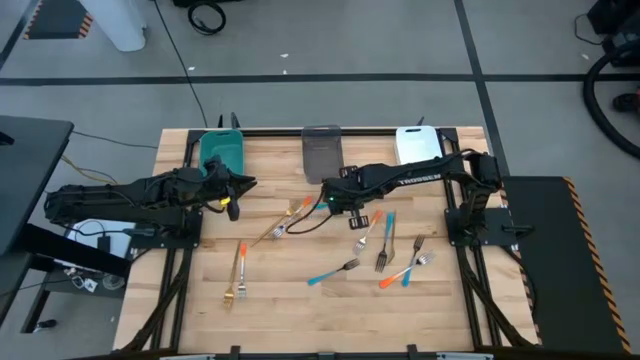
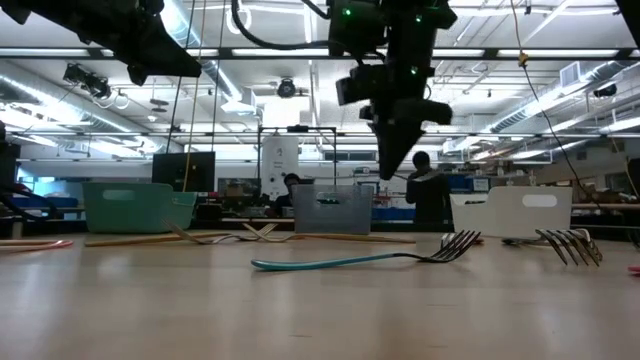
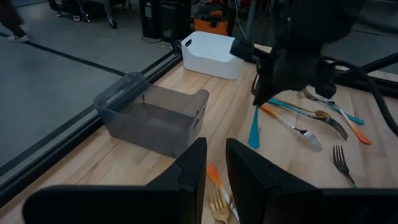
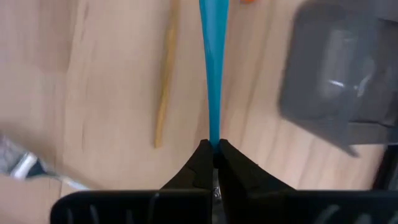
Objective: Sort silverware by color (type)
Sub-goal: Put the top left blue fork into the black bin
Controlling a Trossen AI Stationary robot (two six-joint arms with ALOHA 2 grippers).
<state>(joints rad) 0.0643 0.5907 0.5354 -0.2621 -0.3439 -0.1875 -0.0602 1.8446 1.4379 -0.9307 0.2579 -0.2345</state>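
Observation:
My right gripper (image 1: 330, 203) hangs over the table's middle, in front of the grey bin (image 1: 322, 152), and is shut on a blue-handled fork (image 3: 254, 132). My left gripper (image 3: 216, 149) is open and holds nothing; it hovers by the teal bin (image 1: 222, 150) at the far left. The other forks lie flat on the wood. A golden and an orange one (image 1: 285, 222) lie crossed at centre, and an orange one (image 1: 238, 270) lies toward the near left. A blue one (image 1: 335, 272) lies near centre, and several more (image 1: 395, 250) are scattered on the right. My right gripper pinches the blue fork at the narrow part of its handle (image 4: 214, 134), between the two fingertips (image 4: 200, 155). The fingers point down, across the fork. The handle sticks out from them with its wide end (image 3: 253, 144) farthest, lifted off the table.
The teal, grey and white (image 1: 418, 143) bins stand in a row along the far edge. A dark cable (image 1: 310, 225) loops under the right arm. Bare wood lies along the near edge and between the two arms. People stand in the room behind the table (image 2: 430, 195).

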